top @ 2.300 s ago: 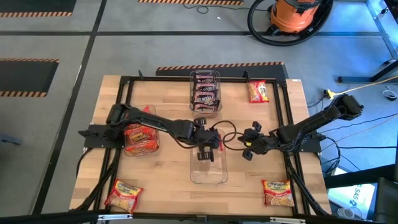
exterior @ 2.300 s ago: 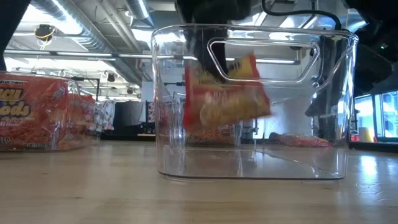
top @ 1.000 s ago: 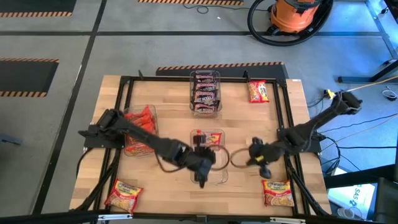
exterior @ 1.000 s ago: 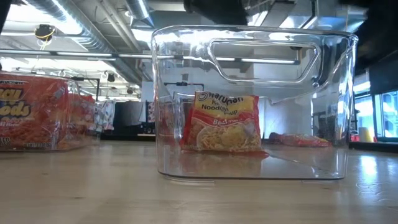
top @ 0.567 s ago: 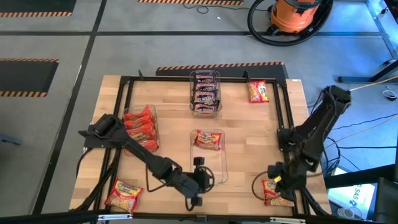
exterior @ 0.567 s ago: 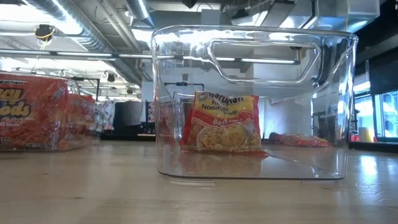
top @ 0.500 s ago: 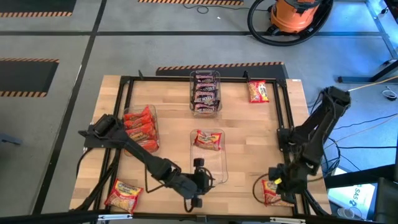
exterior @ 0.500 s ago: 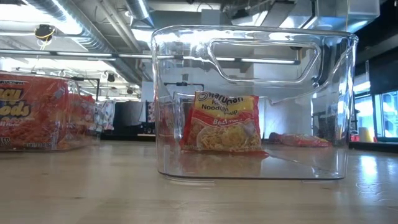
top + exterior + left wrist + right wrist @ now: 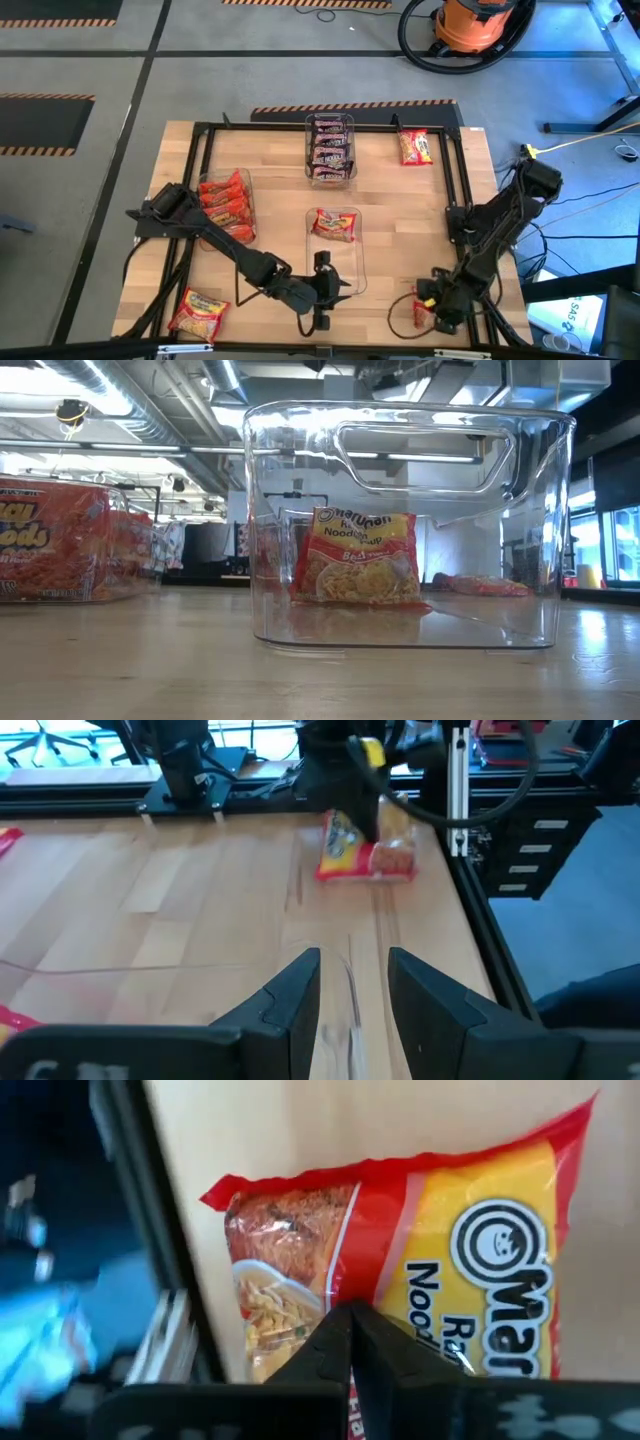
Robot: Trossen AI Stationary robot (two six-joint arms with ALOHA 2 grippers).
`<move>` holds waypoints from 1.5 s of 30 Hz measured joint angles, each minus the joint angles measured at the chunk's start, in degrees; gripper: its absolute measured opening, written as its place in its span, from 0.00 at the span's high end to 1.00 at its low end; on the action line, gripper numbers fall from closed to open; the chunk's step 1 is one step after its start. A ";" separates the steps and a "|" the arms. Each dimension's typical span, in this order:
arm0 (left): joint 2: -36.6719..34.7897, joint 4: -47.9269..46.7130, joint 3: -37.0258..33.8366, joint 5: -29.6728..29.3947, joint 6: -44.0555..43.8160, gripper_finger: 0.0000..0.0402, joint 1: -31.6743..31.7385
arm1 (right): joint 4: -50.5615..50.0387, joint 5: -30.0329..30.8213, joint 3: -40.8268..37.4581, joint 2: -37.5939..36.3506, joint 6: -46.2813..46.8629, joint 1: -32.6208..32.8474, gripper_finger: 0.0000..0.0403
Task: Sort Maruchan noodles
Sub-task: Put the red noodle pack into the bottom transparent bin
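Right gripper [image 9: 432,308]: fingers shut and empty, above the red-and-yellow Maruchan packet [image 9: 430,1260] at the table's near right corner.
Left gripper [image 9: 322,300]: narrowly parted, empty.
Risk: the thin edge hold may slip during the lift.

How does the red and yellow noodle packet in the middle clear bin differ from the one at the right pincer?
The red and yellow noodle packet in the middle clear bin stands alone, untouched, while the red and yellow packet at the table's near right corner is outside any bin, with the shut right pincer above it. Both show the same Maruchan print.
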 joint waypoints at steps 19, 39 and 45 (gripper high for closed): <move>0.00 0.32 0.00 0.22 -0.65 0.72 0.55 | -11.90 21.53 -0.32 -12.72 -11.87 -16.15 1.00; 0.08 8.64 0.02 3.42 -0.63 0.72 2.05 | -7.11 12.72 -22.75 -39.36 -3.12 -23.62 0.52; 0.09 10.53 0.07 7.02 -2.12 0.72 5.35 | -6.83 12.70 -22.75 -39.34 -4.45 -23.62 0.19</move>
